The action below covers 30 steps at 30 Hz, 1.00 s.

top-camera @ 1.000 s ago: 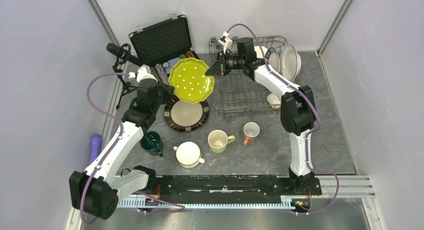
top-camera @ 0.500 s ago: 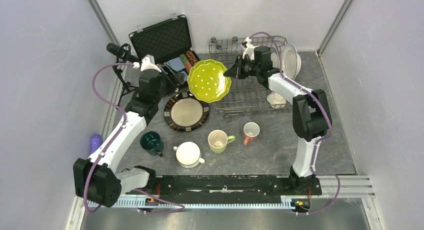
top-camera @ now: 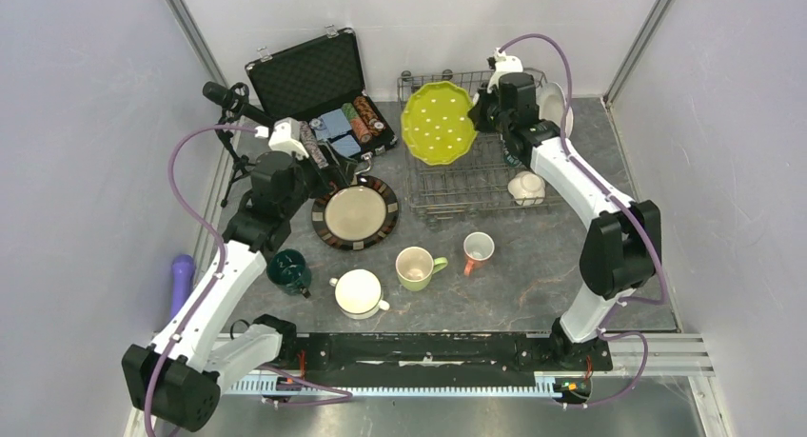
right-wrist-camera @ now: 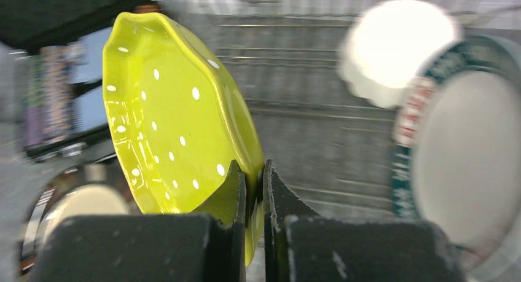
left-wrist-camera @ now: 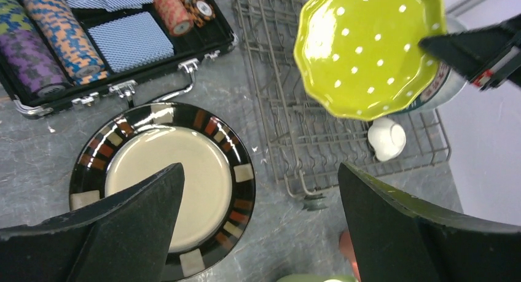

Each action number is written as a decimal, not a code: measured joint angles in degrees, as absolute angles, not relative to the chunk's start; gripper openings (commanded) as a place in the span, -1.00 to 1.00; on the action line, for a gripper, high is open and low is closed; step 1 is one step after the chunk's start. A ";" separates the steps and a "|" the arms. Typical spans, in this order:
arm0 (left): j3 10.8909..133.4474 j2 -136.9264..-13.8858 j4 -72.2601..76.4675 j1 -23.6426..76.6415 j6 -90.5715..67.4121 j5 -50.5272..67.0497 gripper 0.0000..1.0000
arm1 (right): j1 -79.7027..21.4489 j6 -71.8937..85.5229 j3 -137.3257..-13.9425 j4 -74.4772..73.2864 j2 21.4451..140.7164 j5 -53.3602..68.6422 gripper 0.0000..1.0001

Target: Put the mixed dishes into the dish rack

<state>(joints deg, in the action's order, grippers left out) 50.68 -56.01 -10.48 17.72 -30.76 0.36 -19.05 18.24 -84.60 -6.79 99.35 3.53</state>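
Carried rightward from over the brown-rimmed plate [top-camera: 355, 213], the lime-green plate [top-camera: 439, 123] now hangs tilted above the left rear of the dish rack [top-camera: 466, 185], its rim pinched tight in the right claw [right-wrist-camera: 254, 171]. Whether it touches the prongs yet is unclear. Beside the rack's left edge, the left claw [left-wrist-camera: 261, 169] gapes wide and empty. Slotting looks next; mugs [top-camera: 419, 266] wait on the bench [top-camera: 533, 275] in front of the rack.

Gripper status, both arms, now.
Left gripper: open, holding nothing.
Right gripper: shut on the rim of the lime-green scalloped plate with white dots.
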 measured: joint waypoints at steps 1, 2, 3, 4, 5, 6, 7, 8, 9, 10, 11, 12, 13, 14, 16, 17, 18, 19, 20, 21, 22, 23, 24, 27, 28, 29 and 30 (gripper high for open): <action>50.61 -56.34 -11.00 18.31 -30.15 0.38 1.00 | -19.05 17.04 -84.73 -8.14 98.78 0.40 -1.00; 50.61 -56.71 -11.14 18.83 -29.71 0.51 1.00 | -19.00 15.51 -84.97 -9.80 98.24 -3.62 -1.00; 50.61 -57.25 -11.16 19.53 -29.28 0.78 1.00 | -19.00 13.91 -85.17 -11.20 97.80 -7.73 -1.00; 50.61 -57.84 -11.18 20.08 -28.75 1.52 1.00 | -19.00 12.51 -85.23 -12.21 97.51 -11.18 -1.00; 50.61 -58.48 -11.18 20.56 -28.38 2.35 1.00 | -18.98 11.00 -85.30 -13.08 97.32 -14.66 -1.00; 50.61 -59.11 -11.20 21.08 -27.99 3.49 1.00 | -18.87 9.87 -85.30 -13.63 97.27 -17.26 -1.00; 50.61 -59.53 -11.25 21.54 -27.62 4.27 1.00 | -18.79 8.64 -85.30 -14.15 97.27 -19.77 -1.00; 50.61 -59.99 -11.27 22.17 -27.14 5.41 1.00 | -18.68 7.03 -85.30 -14.81 97.27 -22.72 -1.00; 50.61 -60.16 -11.27 22.74 -26.76 6.35 1.00 | -18.61 5.87 -85.30 -15.27 97.27 -24.75 -1.00; 50.61 -60.23 -11.27 23.20 -26.41 6.87 1.00 | -18.57 4.58 -85.30 -15.57 97.27 -26.57 -1.00; 50.61 -60.23 -11.25 23.83 -25.67 7.68 1.00 | -18.57 3.36 -85.32 -15.64 97.27 -28.10 -1.00; 50.61 -60.18 -11.25 24.32 -25.26 7.92 1.00 | -18.59 1.91 -85.43 -15.62 97.30 -29.71 -1.00; 50.61 -60.16 -11.22 24.62 -24.93 8.10 1.00 | -18.59 1.15 -85.54 -15.59 97.30 -30.48 -1.00; 50.61 -60.10 -11.22 25.04 -24.45 8.10 1.00 | -18.59 0.14 -85.80 -15.59 97.30 -31.35 -1.00; 50.61 -59.92 -11.22 25.65 -23.73 8.08 1.00 | -18.63 -1.34 -86.15 -15.03 97.30 -32.56 -1.00; 50.61 -59.81 -11.22 25.96 -23.42 8.05 1.00 | -18.70 -2.04 -86.17 -14.26 97.30 -33.17 -1.00; 50.61 -59.66 -11.22 26.26 -23.11 8.05 1.00 | -18.79 -2.79 -86.17 -13.58 97.30 -33.76 -1.00; 50.61 -59.61 -11.22 26.46 -22.98 8.05 1.00 | -18.96 -3.46 -86.17 -13.02 97.34 -34.39 -1.00; 50.61 -59.57 -11.22 26.63 -22.83 8.05 1.00 | -19.31 -4.45 -86.24 -12.40 97.38 -35.53 -1.00; 50.61 -59.57 -11.22 26.83 -22.68 8.03 1.00 | -19.77 -5.56 -86.37 -11.75 97.49 -36.86 -1.00; 50.61 -59.57 -11.22 26.92 -22.61 8.03 1.00 | -20.32 -6.72 -86.54 -11.07 97.71 -38.35 -1.00; 50.61 -59.57 -11.22 27.11 -22.59 8.01 1.00 | -21.08 -8.25 -86.96 -10.28 98.15 -40.38 -1.00; 50.61 -59.57 -11.22 27.14 -22.59 8.01 1.00 | -21.98 -10.07 -87.55 -9.10 98.80 -42.68 -1.00; 50.61 -59.57 -11.27 27.27 -22.59 7.88 1.00 | -24.32 -14.15 -89.38 -5.93 101.23 -47.79 -1.00; 50.63 -59.57 -11.29 27.31 -22.59 7.84 1.00 | -24.93 -15.42 -90.08 -4.97 102.21 -49.30 -1.00; 50.65 -59.57 -11.33 27.38 -22.59 7.75 1.00 | -25.34 -16.23 -90.48 -4.27 102.89 -50.11 -1.00; 50.72 -59.57 -11.49 27.42 -22.59 7.68 1.00 | -25.80 -17.10 -90.94 -3.60 103.74 -51.11 -1.00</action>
